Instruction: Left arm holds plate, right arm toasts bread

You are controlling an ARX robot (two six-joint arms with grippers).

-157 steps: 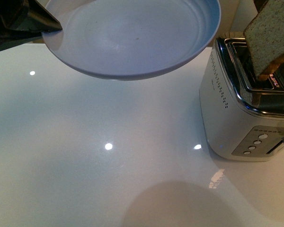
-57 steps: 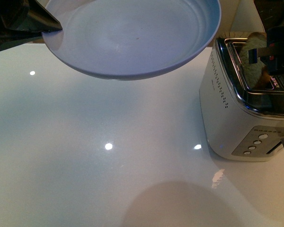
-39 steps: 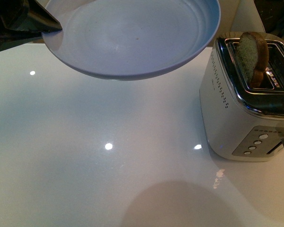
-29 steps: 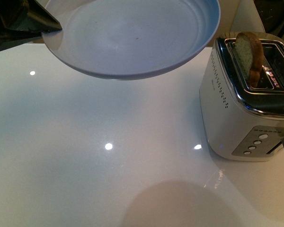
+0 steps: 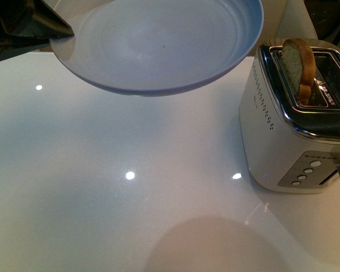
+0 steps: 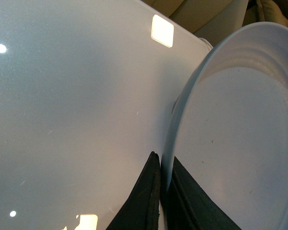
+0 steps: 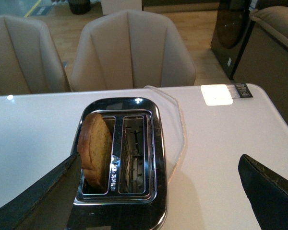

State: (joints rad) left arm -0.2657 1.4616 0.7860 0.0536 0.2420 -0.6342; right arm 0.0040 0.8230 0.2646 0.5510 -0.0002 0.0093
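though unseen in front, right tool [image 7: 158, 159] gapes near bread [image 7: 97, 148].

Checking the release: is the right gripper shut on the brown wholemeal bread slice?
No: the right gripper is wide open; the brown bread slice stands untouched in the chrome toaster.

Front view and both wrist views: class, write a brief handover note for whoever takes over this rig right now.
Left tool: shut on the rim of the plate, which is held empty above the table.
Right tool: open, empty, above the toaster.
Bread: standing in one toaster slot, top sticking out.
Done: bread loaded.
To do: lower and toast it, then probably plate it.
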